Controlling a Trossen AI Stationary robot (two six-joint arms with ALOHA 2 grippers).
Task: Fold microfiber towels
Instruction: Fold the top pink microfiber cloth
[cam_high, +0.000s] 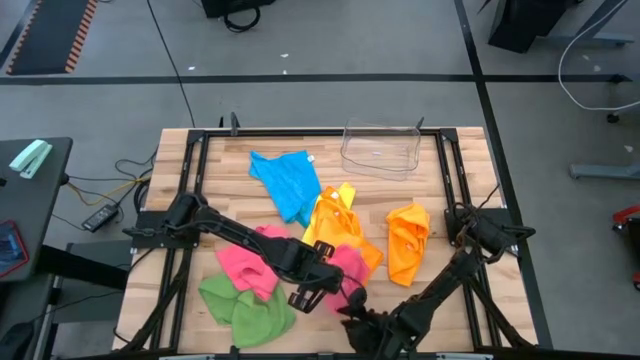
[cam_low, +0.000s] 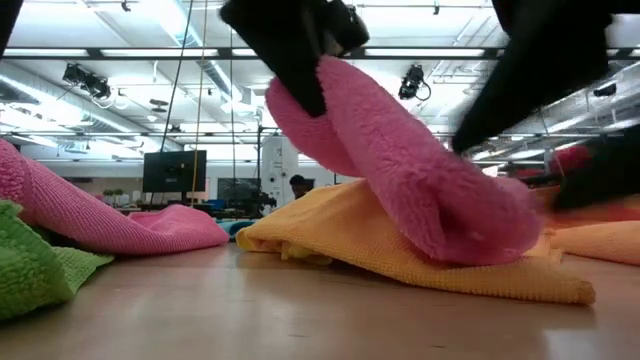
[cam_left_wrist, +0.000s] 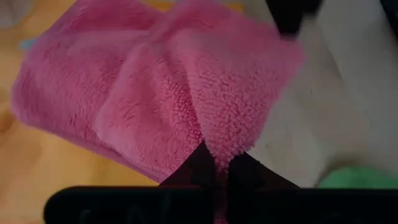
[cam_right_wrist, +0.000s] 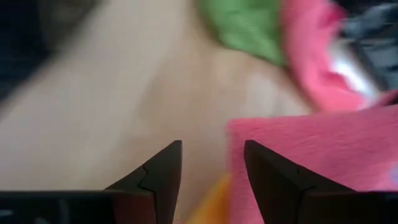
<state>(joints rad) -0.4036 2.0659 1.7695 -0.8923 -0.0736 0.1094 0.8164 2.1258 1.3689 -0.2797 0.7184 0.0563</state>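
Two grippers at table's near edge. Left gripper (cam_left_wrist: 216, 167) pinched shut on pink towel (cam_left_wrist: 155, 99) corner, lifting it above orange towel (cam_low: 400, 245). Right gripper (cam_right_wrist: 212, 165) parted, empty, beside pink edge. Risk: thin pinch slips, towel drops unfolded. Farther: another orange towel (cam_high: 408, 240), blue towel (cam_high: 290, 182), clear bin (cam_high: 380, 150). Only high view shows bin.

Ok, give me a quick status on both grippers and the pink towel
Left gripper shut on pink towel, lifting one edge. Right gripper open beside that towel, holding nothing. Orange towel lies under it.
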